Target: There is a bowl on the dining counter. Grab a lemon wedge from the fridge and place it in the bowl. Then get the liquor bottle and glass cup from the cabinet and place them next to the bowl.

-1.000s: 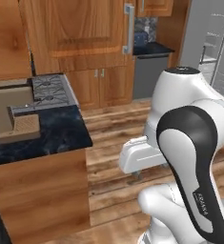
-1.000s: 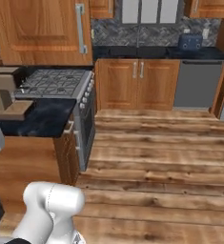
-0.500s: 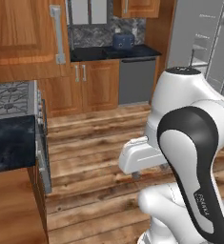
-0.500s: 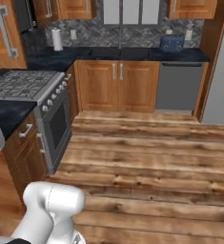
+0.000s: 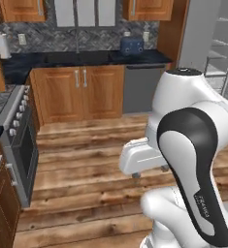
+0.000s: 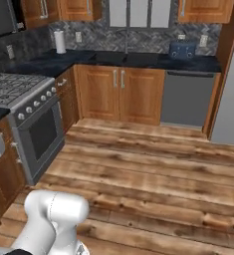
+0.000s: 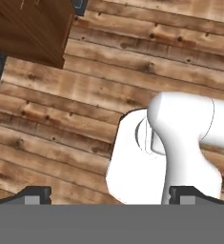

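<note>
The fridge (image 5: 217,63) stands at the right edge of the left base view, a tall grey unit with pale horizontal shelves inside, just beyond the end of the dark counter (image 5: 81,58); in the right base view its flat grey side (image 6: 230,99) rises at the right edge, beside the grey dishwasher front (image 6: 186,99). The gripper (image 7: 111,195) points down at the wooden plank floor (image 7: 85,90) with its two dark finger tips (image 7: 35,194) spread wide and nothing between them. On the back counter sits a blue toaster (image 6: 182,49) near its right end; a white paper-towel roll (image 6: 60,41) stands near the left corner; orange-brown wooden base cupboards (image 6: 121,94) run beneath, and wall cupboards (image 5: 147,8) hang above along the top edge. A stove with grey burners and a row of knobs (image 6: 31,107) fills the left side; a dark wooden unit's corner (image 7: 32,28) shows at the top left of the hand view.
</note>
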You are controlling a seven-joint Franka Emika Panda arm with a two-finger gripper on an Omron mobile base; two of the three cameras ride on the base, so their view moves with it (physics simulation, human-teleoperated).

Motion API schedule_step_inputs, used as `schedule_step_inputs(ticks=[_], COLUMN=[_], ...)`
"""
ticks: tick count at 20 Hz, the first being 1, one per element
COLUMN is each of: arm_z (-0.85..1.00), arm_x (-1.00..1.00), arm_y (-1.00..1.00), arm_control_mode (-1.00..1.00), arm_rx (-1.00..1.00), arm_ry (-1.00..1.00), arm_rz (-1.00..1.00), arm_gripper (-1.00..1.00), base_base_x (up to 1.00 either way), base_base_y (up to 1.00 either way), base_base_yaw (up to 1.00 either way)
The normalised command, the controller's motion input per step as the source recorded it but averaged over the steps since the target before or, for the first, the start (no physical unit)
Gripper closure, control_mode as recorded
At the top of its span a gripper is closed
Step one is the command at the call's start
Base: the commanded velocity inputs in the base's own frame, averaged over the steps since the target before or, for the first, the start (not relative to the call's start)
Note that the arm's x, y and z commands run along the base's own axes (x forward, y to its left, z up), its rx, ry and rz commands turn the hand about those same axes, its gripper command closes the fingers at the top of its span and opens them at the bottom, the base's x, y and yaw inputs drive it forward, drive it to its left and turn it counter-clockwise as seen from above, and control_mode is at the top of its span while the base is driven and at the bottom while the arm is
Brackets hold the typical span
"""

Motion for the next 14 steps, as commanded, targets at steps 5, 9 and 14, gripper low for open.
schedule_step_inputs(ticks=[5, 9, 14], arm_z=[0.00, 0.00, 0.00], arm_x=[0.00, 0.00, 0.00], arm_y=[0.00, 0.00, 0.00], arm_control_mode=[1.00, 1.00, 1.00], arm_rx=[0.00, 0.00, 0.00], arm_ry=[0.00, 0.00, 0.00], arm_rz=[0.00, 0.00, 0.00], arm_gripper=[-1.00, -1.00, -1.00], base_base_x=[0.77, 0.76, 0.78], base_base_y=[-0.58, -0.52, -0.49], base_base_yaw=[0.53, 0.56, 0.56])
